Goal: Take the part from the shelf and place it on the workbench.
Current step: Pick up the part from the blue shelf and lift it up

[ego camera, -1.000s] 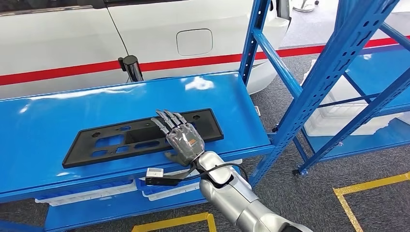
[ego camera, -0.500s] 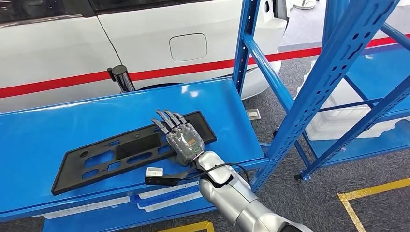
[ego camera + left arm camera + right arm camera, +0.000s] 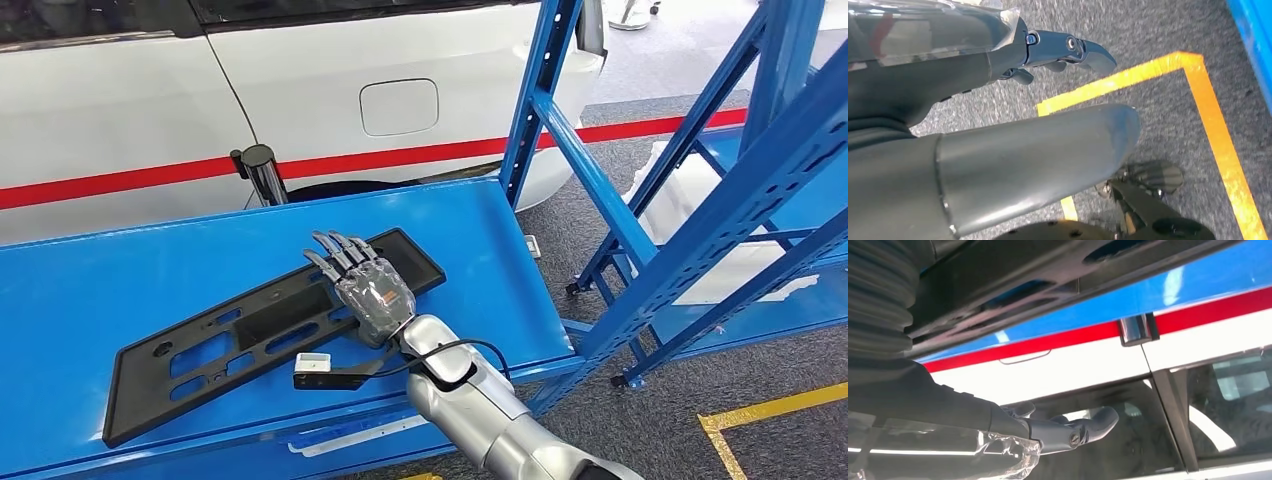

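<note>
The part (image 3: 230, 335) is a long flat black plate with slots. It lies skewed on the blue workbench top (image 3: 100, 290), its left end near the front edge. My right hand (image 3: 365, 290) holds it at its right third, fingers stretched out over the plate and the thumb hidden underneath. The right wrist view has the part (image 3: 1048, 270) close beside the ribbed cover, and the fingers (image 3: 1073, 430) reach past it with a gap between. My left hand (image 3: 1048, 150) hangs over the floor with its fingers apart, holding nothing.
A white car (image 3: 400, 60) with a red stripe stands right behind the workbench. A short black post (image 3: 262, 170) rises at the bench's far edge. The blue shelf frame (image 3: 700, 230) stands to the right, with yellow floor tape (image 3: 780, 405) in front of it.
The camera has shifted. The part has turned on the bench together with my right hand, from parallel to the front edge to skewed, its left end nearer that edge.
</note>
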